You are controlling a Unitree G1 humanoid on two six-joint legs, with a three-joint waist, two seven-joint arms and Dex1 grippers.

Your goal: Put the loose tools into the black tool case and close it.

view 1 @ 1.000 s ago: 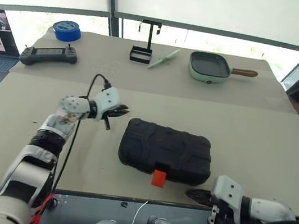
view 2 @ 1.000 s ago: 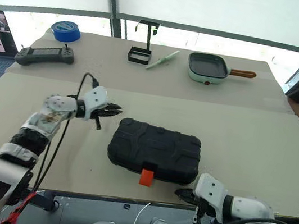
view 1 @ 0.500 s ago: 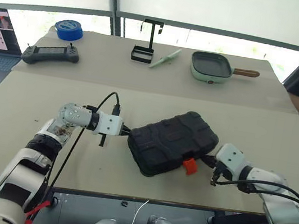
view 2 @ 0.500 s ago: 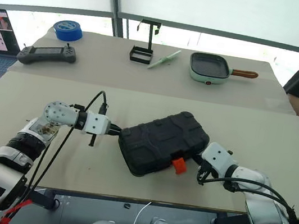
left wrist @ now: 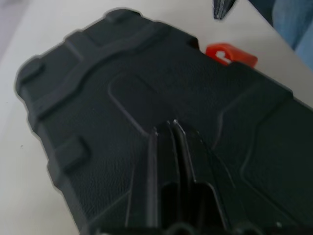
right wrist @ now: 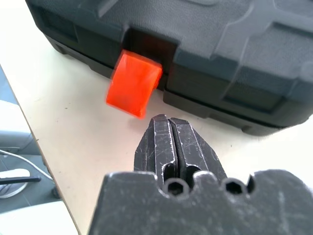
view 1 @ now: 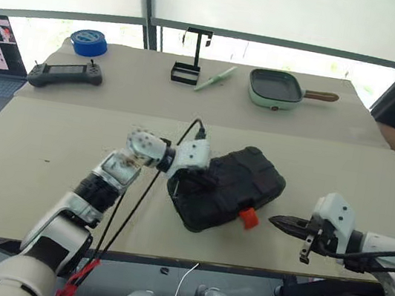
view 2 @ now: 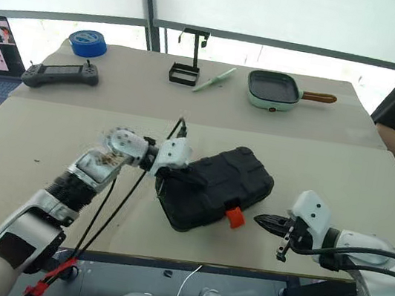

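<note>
Black tool case (view 1: 230, 188) has swung askew, lid down; left gripper (view 1: 191, 181) moved onto it, right gripper (view 1: 281, 221) withdrew from orange latch (view 1: 248, 217), both pinched together.

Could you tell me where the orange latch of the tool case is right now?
In the left eye view the orange latch sticks out from the near edge of the closed black tool case, facing the right claw, which points at it from a short gap away.
</note>
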